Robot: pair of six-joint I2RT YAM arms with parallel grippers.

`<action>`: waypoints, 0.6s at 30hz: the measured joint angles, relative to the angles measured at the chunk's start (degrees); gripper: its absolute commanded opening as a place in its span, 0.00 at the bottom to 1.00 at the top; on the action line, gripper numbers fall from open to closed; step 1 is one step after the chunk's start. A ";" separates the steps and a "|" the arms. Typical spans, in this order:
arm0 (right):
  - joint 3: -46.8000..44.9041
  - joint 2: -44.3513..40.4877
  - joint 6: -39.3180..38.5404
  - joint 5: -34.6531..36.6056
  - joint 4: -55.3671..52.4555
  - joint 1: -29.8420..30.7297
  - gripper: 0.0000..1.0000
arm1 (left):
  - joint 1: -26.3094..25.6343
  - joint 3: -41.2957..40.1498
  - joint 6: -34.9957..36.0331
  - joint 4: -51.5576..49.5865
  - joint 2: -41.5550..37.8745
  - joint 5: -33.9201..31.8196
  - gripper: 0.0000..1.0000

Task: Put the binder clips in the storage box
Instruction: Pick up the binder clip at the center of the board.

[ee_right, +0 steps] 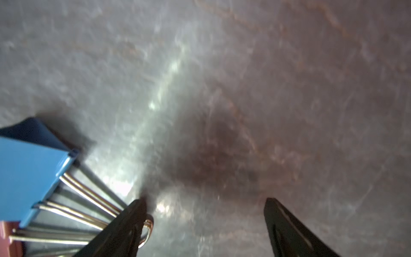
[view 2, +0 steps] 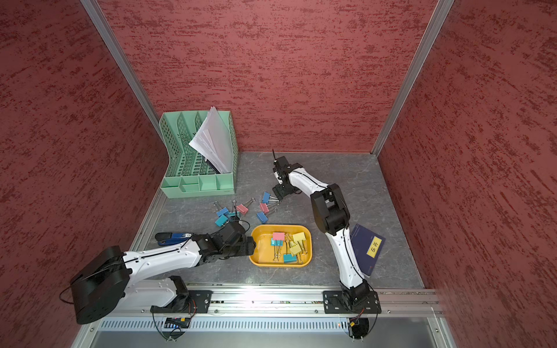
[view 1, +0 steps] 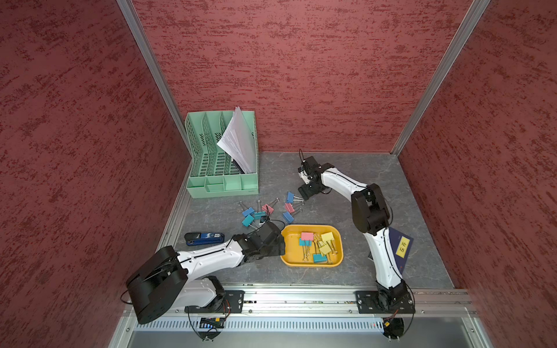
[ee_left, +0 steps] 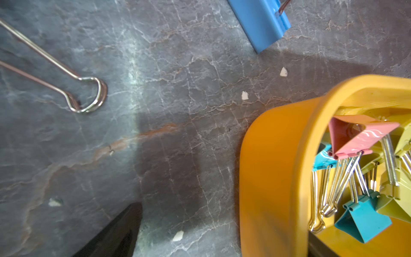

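One grey desk (view 1: pixel 271 168) bears the yellow storage box (view 1: pixel 312 226). The left end effector (view 1: pixel 282 244) gapes empty beside its rim. The right end effector (view 1: pixel 305 192), jaws apart, sits at a blue clip (view 1: pixel 290 197)'s wire handles. Several binder clips (view 1: pixel 306 236) lie inside the box, seven on the desk behind it.

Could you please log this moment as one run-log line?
left gripper: open, empty, beside tray | right gripper: open, by handles of blue clip | tray: partly filled | remaining: loose clips on table

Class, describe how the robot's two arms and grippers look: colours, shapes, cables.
The left arm and right arm share white rounded link shells, bulky black joint housings and thin black cables along them. The left gripper and right gripper are black, with tapering fingers.
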 measured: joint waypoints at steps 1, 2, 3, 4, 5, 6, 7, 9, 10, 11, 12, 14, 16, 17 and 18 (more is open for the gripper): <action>-2.19 -1.33 0.28 0.17 0.37 0.20 0.89 | 0.02 -0.09 0.00 0.09 -0.09 0.04 0.92; -4.44 -2.71 0.52 0.24 0.74 0.48 0.89 | 0.04 -0.20 0.02 0.20 -0.22 0.07 0.92; -6.25 -3.85 0.70 0.28 1.03 0.90 0.89 | 0.07 -0.35 0.02 0.37 -0.33 0.09 0.92; -7.48 -4.63 0.90 0.37 1.22 1.29 0.90 | 0.09 -0.46 0.02 0.48 -0.42 0.11 0.92; -8.48 -5.29 1.14 0.48 1.36 1.75 0.90 | 0.09 -0.55 0.02 0.59 -0.52 0.13 0.92; -9.22 -5.75 1.55 0.63 1.51 2.16 0.91 | 0.11 -0.61 0.04 0.61 -0.61 0.17 0.92; -9.66 -6.03 1.84 0.74 1.75 2.32 0.91 | 0.13 -0.66 0.02 0.63 -0.70 0.22 0.92; -9.94 -6.36 2.19 1.05 1.90 2.67 0.92 | 0.13 -0.98 0.02 0.74 -1.09 0.28 0.93; -9.94 -6.45 2.29 1.14 2.05 2.82 0.92 | 0.13 -1.18 0.02 0.76 -1.38 0.28 0.92; -9.94 -6.62 2.36 1.20 2.25 2.89 0.93 | 0.13 -1.38 0.02 0.70 -1.68 0.28 0.93; -9.94 -6.88 2.36 1.18 2.40 2.89 0.93 | 0.13 -1.57 0.00 0.52 -2.10 0.26 0.92; -9.92 -7.76 2.16 0.68 2.69 2.86 0.93 | 0.13 -1.97 0.00 0.22 -2.67 0.26 0.92; -9.64 -8.63 2.03 -0.37 2.89 2.86 0.93 | 0.13 -2.25 -0.02 -0.20 -3.32 0.24 0.93; -9.14 -9.03 1.97 -1.25 2.89 2.86 0.93 | 0.13 -2.34 -0.02 -0.42 -3.58 0.24 0.93; -8.55 -9.31 1.99 -2.29 3.04 2.86 0.93 | 0.13 -2.40 -0.02 -0.55 -3.80 0.24 0.93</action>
